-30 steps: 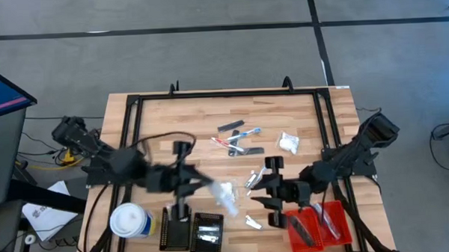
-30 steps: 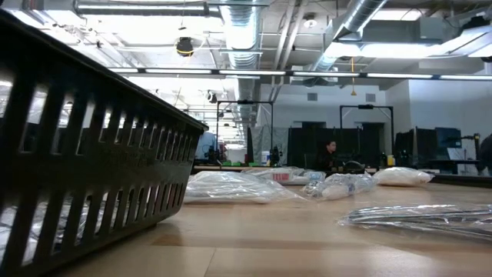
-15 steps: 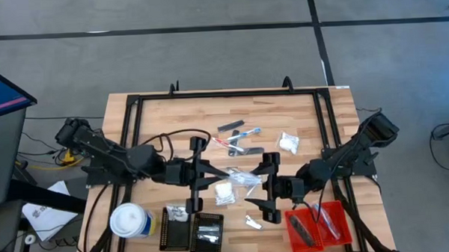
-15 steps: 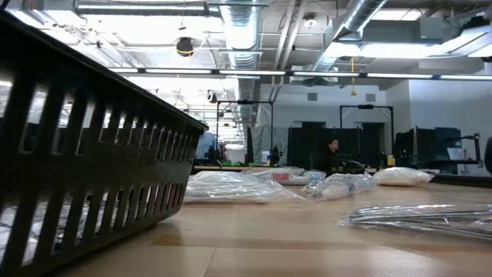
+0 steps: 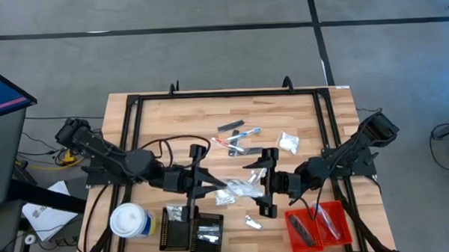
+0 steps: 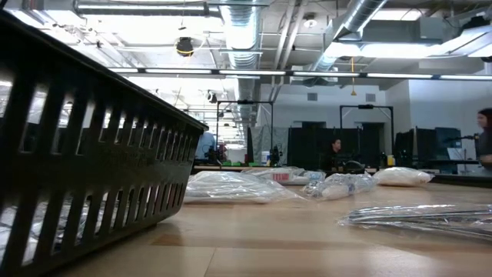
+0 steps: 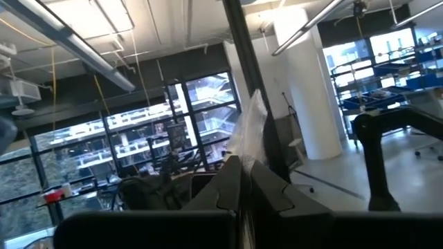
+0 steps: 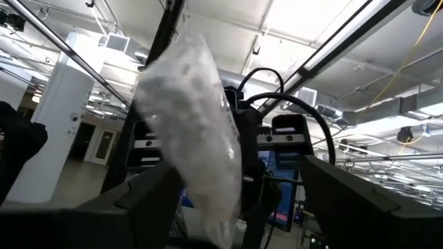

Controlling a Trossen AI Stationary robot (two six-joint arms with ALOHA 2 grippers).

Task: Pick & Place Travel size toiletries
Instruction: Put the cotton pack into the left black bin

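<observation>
Two dark robot arms meet over the middle of a wooden table [image 5: 157, 113], seen from directly above. The left gripper [image 5: 209, 188] reaches in from the left side, and its fingers are pressed together on a clear puffy packet [image 5: 244, 188]. In the left wrist view the packet [image 7: 250, 131] stands pinched edge-on between the two dark fingers [image 7: 228, 181]. The right gripper [image 5: 265, 186] reaches in from the right side and faces the left one, with its fingers spread wide on either side of the same packet. In the right wrist view the packet [image 8: 197, 124] hangs between those fingers [image 8: 149, 190] without clearly touching either one.

Near the front edge of the table a black ribbed tray [image 5: 192, 232] holds a few pale packets, and a red tray [image 5: 319, 224] at the front right holds some slim items. A large white-topped round canister [image 5: 129, 220] stands at the front left, beside the black tray.

Several loose toiletries lie farther back on the table: a white puffy packet [image 5: 288, 143], thin blue and red sticks [image 5: 238, 137], and a dark grey bar [image 5: 230, 126]. One small silvery sachet [image 5: 253, 223] lies between the two trays.

From table height, the black tray's slatted wall [image 6: 84, 154] fills the near left, with clear wrapped packets [image 6: 231, 187] lying on the wood beyond it.
</observation>
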